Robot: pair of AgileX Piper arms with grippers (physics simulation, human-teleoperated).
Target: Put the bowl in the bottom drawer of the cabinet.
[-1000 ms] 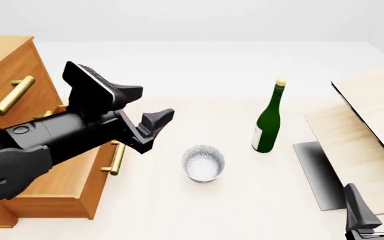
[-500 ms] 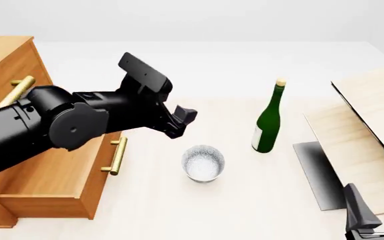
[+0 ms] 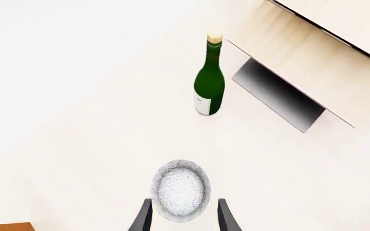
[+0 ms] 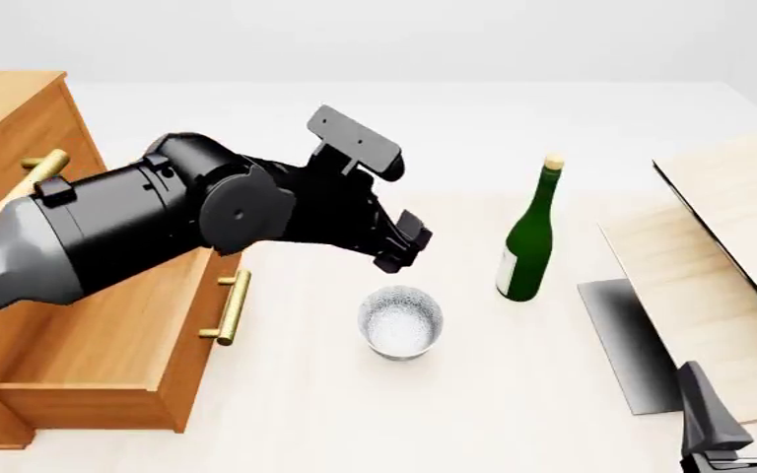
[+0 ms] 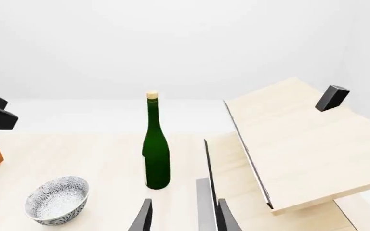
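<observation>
Left gripper [image 4: 405, 241] gapes empty above bowl [image 4: 401, 321].

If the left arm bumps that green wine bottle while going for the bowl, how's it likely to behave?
The wine bottle stands upright, tall on a narrow base, so a knock near its neck would probably tip it. Once down, its round body would likely roll across the smooth table. It looks like glass, so probably stiff, slippery and breakable. It stands beside the bowl, apart from it.
</observation>
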